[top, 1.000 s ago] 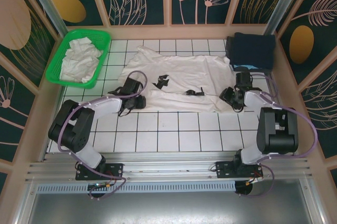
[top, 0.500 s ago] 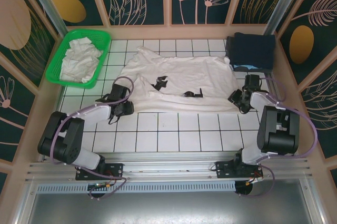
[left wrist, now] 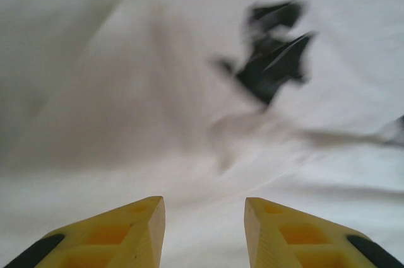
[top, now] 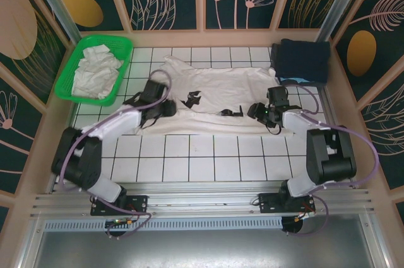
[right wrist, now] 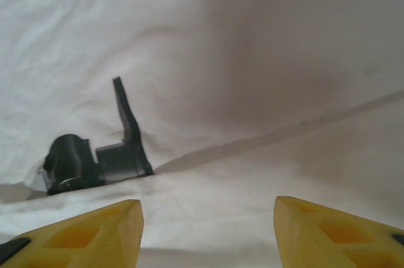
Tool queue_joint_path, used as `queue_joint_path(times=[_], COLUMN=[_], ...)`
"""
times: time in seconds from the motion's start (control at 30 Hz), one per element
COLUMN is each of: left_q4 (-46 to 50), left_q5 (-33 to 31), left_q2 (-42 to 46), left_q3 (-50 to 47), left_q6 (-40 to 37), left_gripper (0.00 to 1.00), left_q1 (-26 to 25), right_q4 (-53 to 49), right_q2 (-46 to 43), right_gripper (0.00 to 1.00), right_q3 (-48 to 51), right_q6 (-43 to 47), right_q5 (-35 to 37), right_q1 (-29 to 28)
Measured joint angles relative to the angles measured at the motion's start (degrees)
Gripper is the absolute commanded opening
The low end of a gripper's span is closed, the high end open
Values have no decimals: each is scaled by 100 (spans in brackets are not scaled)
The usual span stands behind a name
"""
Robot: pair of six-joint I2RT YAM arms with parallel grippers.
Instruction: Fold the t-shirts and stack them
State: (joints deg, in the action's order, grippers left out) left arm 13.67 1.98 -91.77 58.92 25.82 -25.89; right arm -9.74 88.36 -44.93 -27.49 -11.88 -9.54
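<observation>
A white t-shirt (top: 214, 91) lies spread across the tiled table (top: 189, 161), with black print marks (top: 191, 99) on it. My left gripper (top: 167, 109) is over the shirt's left part, open, with bare cloth (left wrist: 126, 91) ahead of its yellow fingers (left wrist: 136, 230) and a blurred black print (left wrist: 271, 69) beyond. My right gripper (top: 255, 111) is over the shirt's right part, open and wider, facing a crease and a black print (right wrist: 101, 161). In the wrist views the left gripper (left wrist: 205, 202) and right gripper (right wrist: 208, 203) have nothing between their fingers. More white t-shirts (top: 95, 69) lie crumpled in a basket.
The green basket (top: 123, 60) stands at the back left. A dark blue folded cloth (top: 302, 60) sits at the back right corner. Wooden walls ring the table. Bare tiles run along the near side in front of the shirt.
Both grippers have moved inward from beside the shirt's edges to over the cloth. The right gripper's jaws have opened a little wider.
</observation>
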Motion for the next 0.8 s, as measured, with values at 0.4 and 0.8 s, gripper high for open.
queue_joint_path(times=[0.4,0.8], left_q4=[85,240], left_q5=[271,-175], left_q2=[-1818,-1939], left_q3=[1069,1213], left_q6=[-146,-144], left_gripper=[39,44], left_q1=[-186,-186], right_q4=[105,94], right_q2=[306,420], right_gripper=[57,57], right_q3=[13,-85], right_q6=[-48,0], right_q5=[4,26], right_q1=[-22,11])
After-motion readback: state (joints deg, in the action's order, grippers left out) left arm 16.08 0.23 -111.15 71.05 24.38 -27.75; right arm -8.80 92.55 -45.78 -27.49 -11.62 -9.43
